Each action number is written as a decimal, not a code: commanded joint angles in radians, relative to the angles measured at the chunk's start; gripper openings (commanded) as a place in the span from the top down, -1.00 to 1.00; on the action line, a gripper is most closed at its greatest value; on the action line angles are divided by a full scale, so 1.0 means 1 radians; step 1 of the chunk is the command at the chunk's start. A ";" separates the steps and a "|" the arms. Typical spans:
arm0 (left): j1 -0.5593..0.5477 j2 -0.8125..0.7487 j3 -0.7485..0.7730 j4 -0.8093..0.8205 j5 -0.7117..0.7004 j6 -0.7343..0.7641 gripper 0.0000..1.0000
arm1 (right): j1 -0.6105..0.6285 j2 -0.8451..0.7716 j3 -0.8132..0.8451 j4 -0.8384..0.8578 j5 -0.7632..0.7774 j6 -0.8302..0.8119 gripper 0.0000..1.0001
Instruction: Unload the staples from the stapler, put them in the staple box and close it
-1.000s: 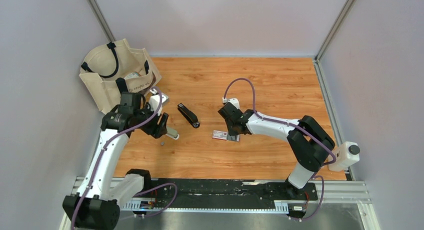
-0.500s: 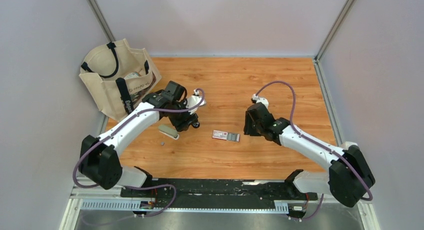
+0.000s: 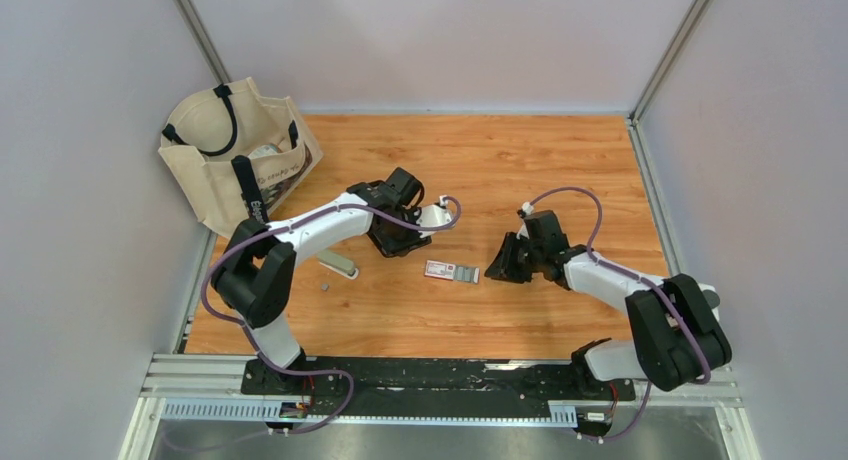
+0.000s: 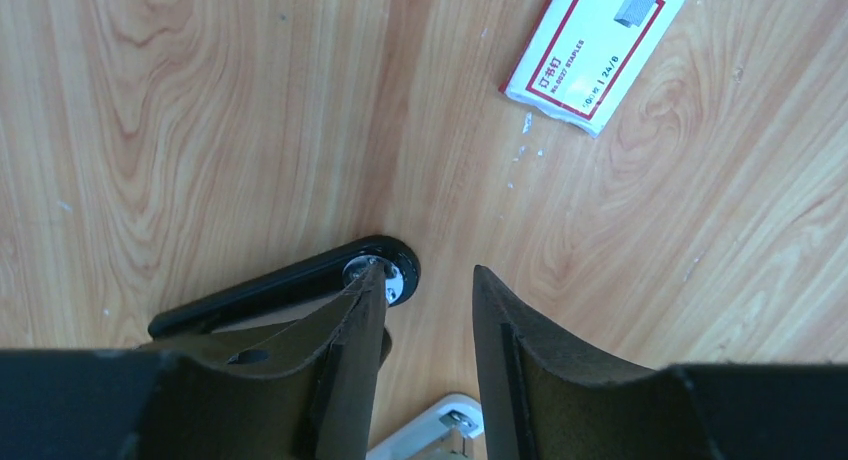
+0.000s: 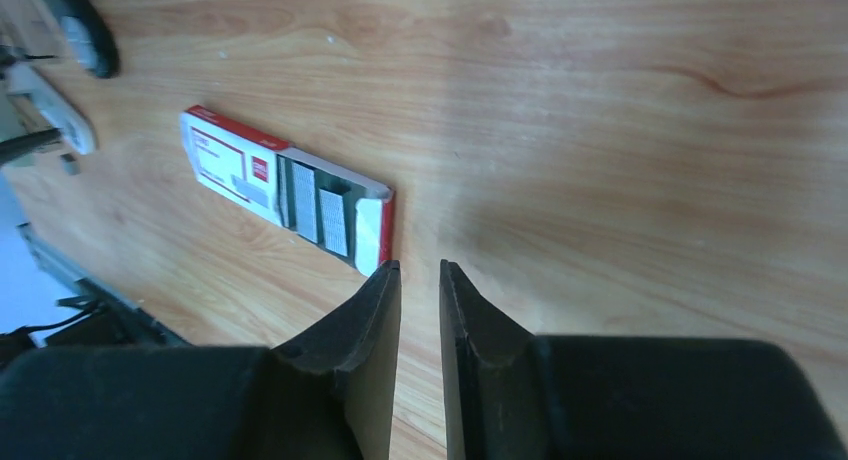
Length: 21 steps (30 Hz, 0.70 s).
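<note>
The black stapler (image 4: 290,290) lies flat on the wood. In the top view my left gripper (image 3: 405,242) covers most of it. In the left wrist view that gripper (image 4: 427,272) is open; its left finger (image 4: 350,330) overlaps the stapler's silvery front end, and bare wood and part of a pale object show between the jaws. The stapler also shows in the right wrist view (image 5: 85,30). A tiny grey strip that looks like staples (image 3: 324,286) lies on the table to the left. My right gripper (image 3: 497,270) (image 5: 419,265) hangs low, empty, with a narrow gap between its fingers.
A red-and-white staple box (image 3: 452,272) (image 5: 260,175) (image 4: 590,50) lies half open just left of my right gripper, grey strips showing inside. A pale oblong object (image 3: 338,265) lies left of the stapler. A canvas bag (image 3: 235,150) stands at the back left.
My left arm swung right from beside the bag and came down over the stapler. My right arm pulled back from over the staple box to its right side.
</note>
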<state>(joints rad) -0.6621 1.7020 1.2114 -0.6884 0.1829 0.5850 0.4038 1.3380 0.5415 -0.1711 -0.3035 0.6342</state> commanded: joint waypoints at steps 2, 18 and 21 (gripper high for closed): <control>-0.022 0.031 0.011 0.065 0.015 0.087 0.10 | -0.049 0.058 -0.011 0.163 -0.183 0.047 0.52; -0.109 0.090 0.017 0.059 0.029 0.151 0.02 | -0.059 0.118 -0.074 0.284 -0.217 0.076 0.56; -0.129 0.100 0.013 0.055 0.006 0.179 -0.01 | -0.059 0.130 -0.078 0.297 -0.215 0.079 0.58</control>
<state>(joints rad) -0.7601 1.7912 1.2129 -0.6315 0.1848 0.6994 0.3489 1.4536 0.4732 0.0628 -0.5037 0.6956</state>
